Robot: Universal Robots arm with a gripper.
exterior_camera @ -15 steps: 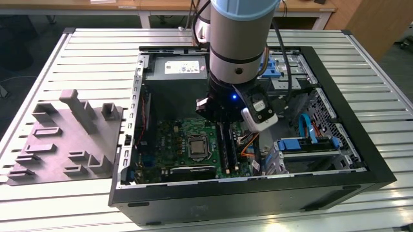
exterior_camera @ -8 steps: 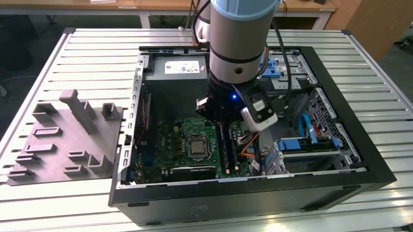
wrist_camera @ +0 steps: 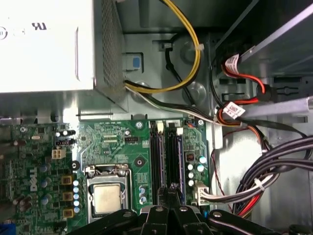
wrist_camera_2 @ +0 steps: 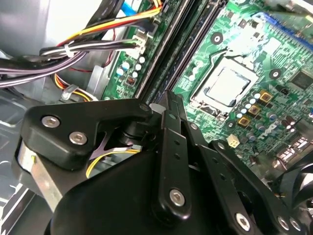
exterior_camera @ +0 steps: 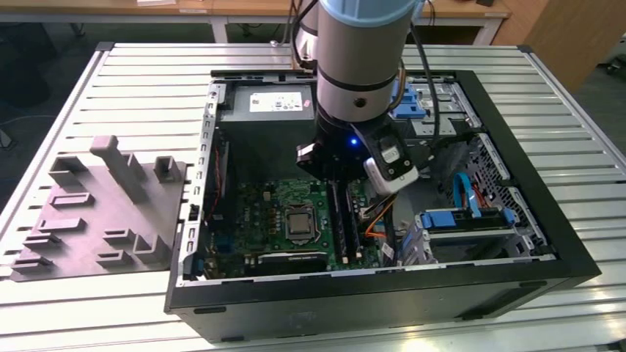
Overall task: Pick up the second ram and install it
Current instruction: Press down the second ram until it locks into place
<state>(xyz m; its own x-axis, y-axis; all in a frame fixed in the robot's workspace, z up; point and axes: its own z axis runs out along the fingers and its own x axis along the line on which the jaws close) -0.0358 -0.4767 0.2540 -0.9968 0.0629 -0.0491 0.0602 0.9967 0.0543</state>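
My gripper [exterior_camera: 344, 178] hangs inside the open computer case, over the end of the long black memory slots [exterior_camera: 339, 220] that lies toward the power supply. In both wrist views its black fingers [wrist_camera_2: 168, 100] are drawn together, tip to tip, just above the slots [wrist_camera: 166, 156]. The slots run beside the processor socket [wrist_camera: 106, 196] on the green motherboard [exterior_camera: 284, 213]. I cannot pick out the second ram. No thin board sits between the fingertips [wrist_camera: 168, 192]; whether one stands in a slot is hidden.
The case walls [exterior_camera: 509, 183] ring the motherboard. The grey power supply [exterior_camera: 269, 106] sits at the far end. Cable bundles [wrist_camera: 264, 181] and blue drive bays [exterior_camera: 465, 220] crowd the exterior view's right. A grey fixture block [exterior_camera: 98, 213] lies on the slatted table at the left.
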